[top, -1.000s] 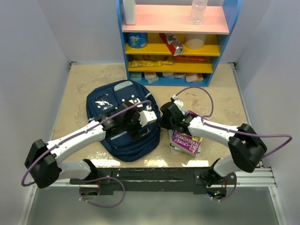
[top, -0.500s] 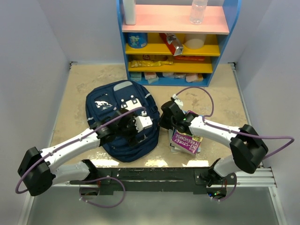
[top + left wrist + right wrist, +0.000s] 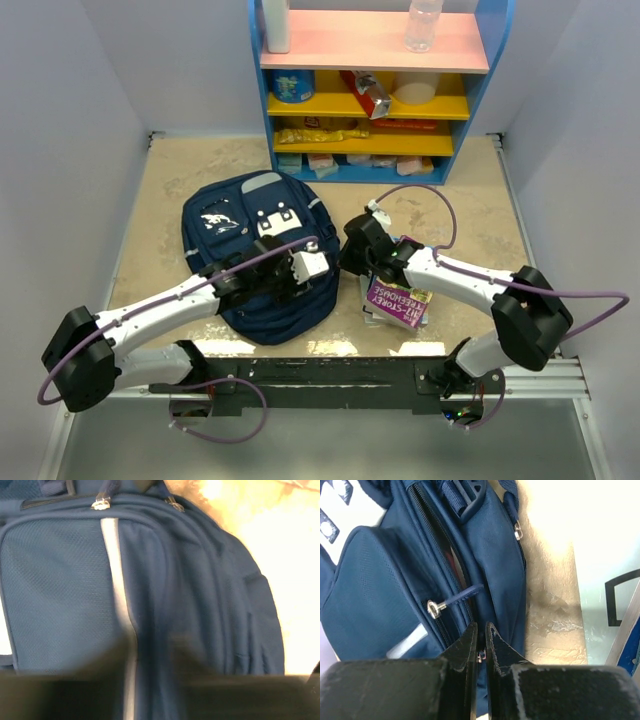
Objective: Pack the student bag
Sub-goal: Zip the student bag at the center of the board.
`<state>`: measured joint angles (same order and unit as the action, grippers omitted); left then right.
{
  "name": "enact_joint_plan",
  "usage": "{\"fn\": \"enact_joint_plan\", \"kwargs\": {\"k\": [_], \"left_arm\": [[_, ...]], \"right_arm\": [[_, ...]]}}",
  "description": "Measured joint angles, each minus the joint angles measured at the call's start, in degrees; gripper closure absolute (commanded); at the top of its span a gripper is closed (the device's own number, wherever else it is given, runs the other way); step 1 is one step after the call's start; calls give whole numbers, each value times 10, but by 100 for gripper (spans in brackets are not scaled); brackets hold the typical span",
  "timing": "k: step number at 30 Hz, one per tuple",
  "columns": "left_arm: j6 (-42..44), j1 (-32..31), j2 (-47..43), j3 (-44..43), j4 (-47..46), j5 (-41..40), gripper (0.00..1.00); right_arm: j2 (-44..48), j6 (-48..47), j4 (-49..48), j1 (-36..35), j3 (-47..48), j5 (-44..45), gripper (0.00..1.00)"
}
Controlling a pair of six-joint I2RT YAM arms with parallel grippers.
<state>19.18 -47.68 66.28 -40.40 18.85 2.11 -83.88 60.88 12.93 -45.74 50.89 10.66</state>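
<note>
**Zip side of the bag at 3 o'clock, right gripper nearest**

From above: student bag (image 3: 245, 232) flat on the table (image 3: 470, 210), left of centre, front panel up. Long axis roughly 12 to 6, lower end toward the arm bases. Beyond it at 12 o'clock, a blue-and-yellow shelf unit (image 3: 350, 40). Just beside the bag at its 4 o'clock, a stack of books (image 3: 398, 303), purple cover on top, partly under the right arm.

Left gripper (image 3: 312, 268) over the bag's lower right quarter, about 4 o'clock from its middle. In its wrist view only navy mesh, a light stripe (image 3: 117, 580) and dark blur where fingers would show. Released or clenched: cannot tell.

Right gripper (image 3: 350, 264) against the bag's 3 o'clock edge. Clenched in its wrist view, tips nearly touching at the side seam, a small metal glint between them. Whether a zip pull is pinched there: cannot tell. At 10 o'clock from the tips, a silver zip slider (image 3: 436, 609) with a blue cord.

Judged: main opening not yet wide enough for books. Zip tracks here parallel to the long axis, so pull along 12 to 6, not across. Right arm the nearer one.
</note>
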Motion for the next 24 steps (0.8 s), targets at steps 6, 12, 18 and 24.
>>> {"fn": "enact_joint_plan", "kwargs": {"k": [6,12,18,24], "left_arm": [[10,-3,3,0,-6,-10,99],[17,-3,3,3,-6,3,100],[46,1,-6,5,2,35,100],[94,-4,-23,9,40,92,100]], "right_arm": [[9,0,-5,2,0,1,100],[8,-1,-5,2,0,2,100],[-32,-21,5,16,36,3,100],[-85,-42,1,47,78,3,100]]}}
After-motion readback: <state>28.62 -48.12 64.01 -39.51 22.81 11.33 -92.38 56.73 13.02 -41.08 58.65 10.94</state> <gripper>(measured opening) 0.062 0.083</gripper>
